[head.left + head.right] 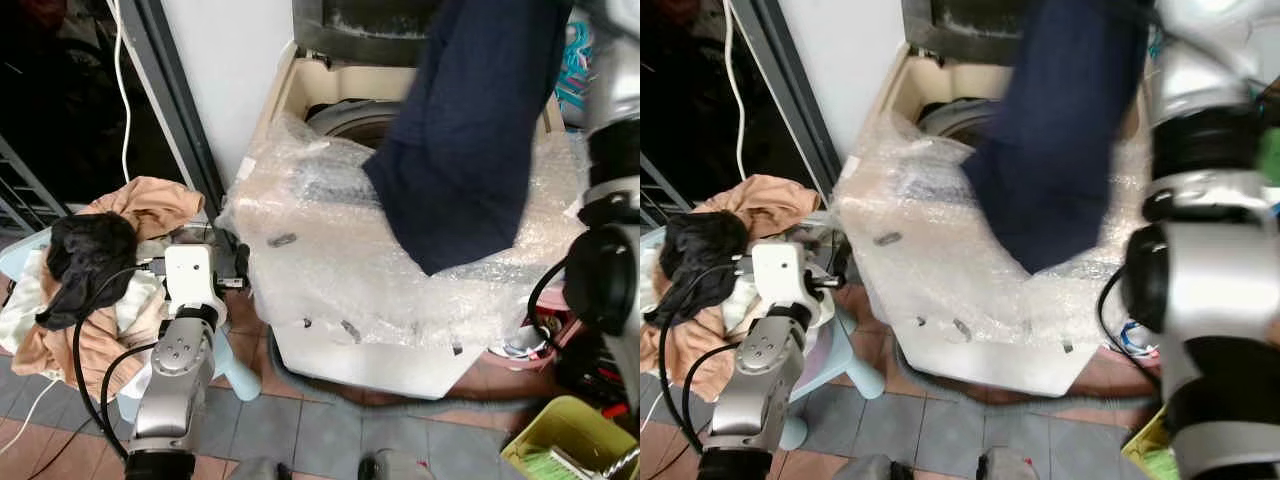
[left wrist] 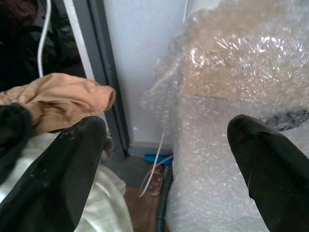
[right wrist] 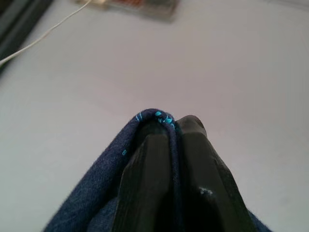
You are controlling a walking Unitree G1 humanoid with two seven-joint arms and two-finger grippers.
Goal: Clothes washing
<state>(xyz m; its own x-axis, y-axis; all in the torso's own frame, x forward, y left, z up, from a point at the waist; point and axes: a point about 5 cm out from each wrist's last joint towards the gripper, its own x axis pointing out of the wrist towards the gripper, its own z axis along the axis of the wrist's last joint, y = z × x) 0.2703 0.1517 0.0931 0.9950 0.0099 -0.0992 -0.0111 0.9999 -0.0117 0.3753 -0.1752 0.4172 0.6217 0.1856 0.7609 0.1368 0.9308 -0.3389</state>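
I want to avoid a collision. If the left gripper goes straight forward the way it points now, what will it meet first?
The left gripper, open, points into the gap between the laundry pile and the washing machine. Probably it would graze the machine's bubble wrap first, then reach the white wall; depth is unclear.

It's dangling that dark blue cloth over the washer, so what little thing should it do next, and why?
Probably carry the navy garment a little further back and lower it toward the drum opening. The right tool is pinched shut on a fold of it, and the cloth hangs over the bubble wrap on the washer's front, not squarely above the drum. The left tool waits open by the laundry pile.
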